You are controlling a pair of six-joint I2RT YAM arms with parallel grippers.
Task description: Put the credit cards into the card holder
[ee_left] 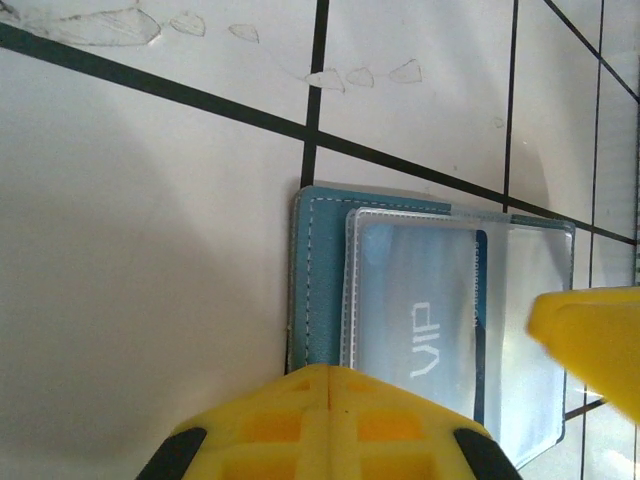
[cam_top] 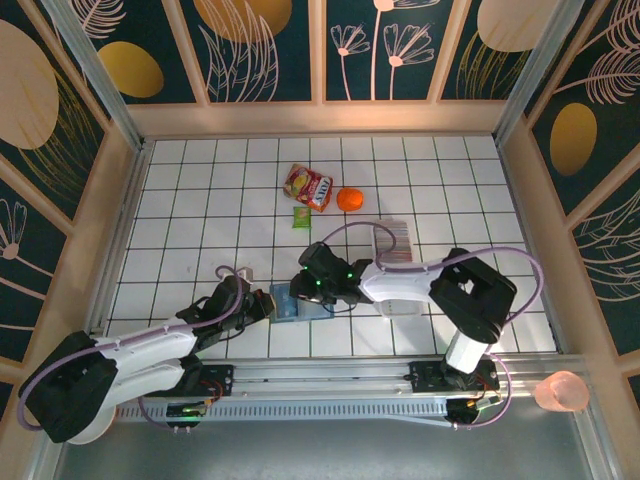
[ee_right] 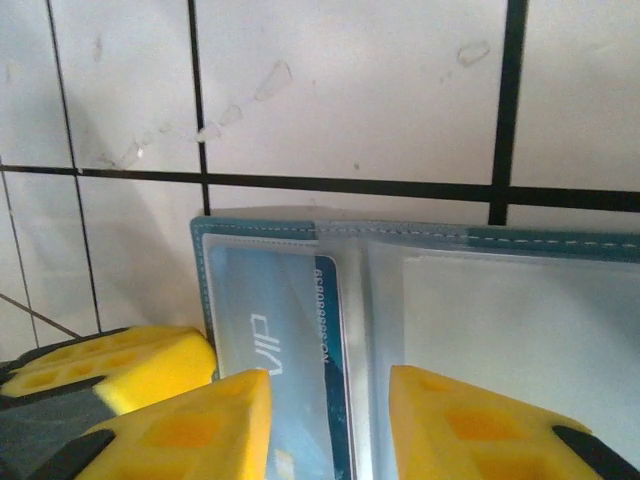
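Right wrist: my right gripper (ee_right: 330,400) hangs jaws apart over the open teal card holder (ee_right: 480,300), a blue VIP card (ee_right: 275,320) lying in its clear sleeve (ee_right: 500,330). My left gripper (ee_left: 330,390) is closed at the holder's edge.

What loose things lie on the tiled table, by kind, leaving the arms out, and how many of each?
Teal card holder: 1
VIP card in its clear sleeve: 1
Stack of cards, too small to count singly: 1
Snack bag: 1
Orange: 1
Small green packet: 1
Total: 6
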